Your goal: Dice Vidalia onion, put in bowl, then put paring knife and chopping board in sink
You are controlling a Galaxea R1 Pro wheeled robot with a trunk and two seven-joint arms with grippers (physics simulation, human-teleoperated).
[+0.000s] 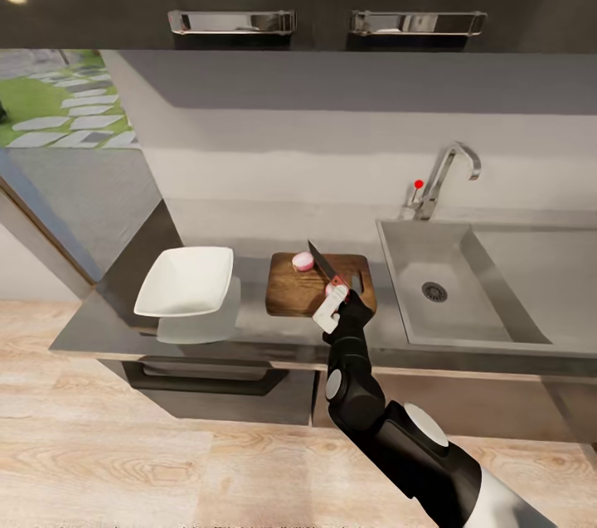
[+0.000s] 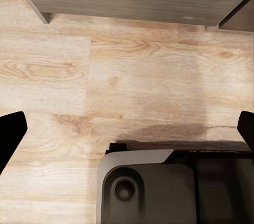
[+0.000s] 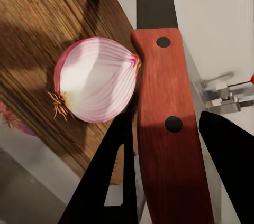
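- Right claw is clamped on the knife handle, blade aimed toward 11 o'clock over the board.
- Onion sits on the board's far edge, beside the blade.
- Left claw fingers stand wide apart, holding nothing.
- Bowl at board's 9 o'clock; sink at 3.

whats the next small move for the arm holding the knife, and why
Probably lower the blade onto the onion. The right claw grips the red-brown-handled paring knife above the dark brown wooden chopping board, and the pale pink-white onion sits at the board's far edge beside the blade, seemingly in large pieces. The white square bowl holds no onion, so dicing likely comes first.
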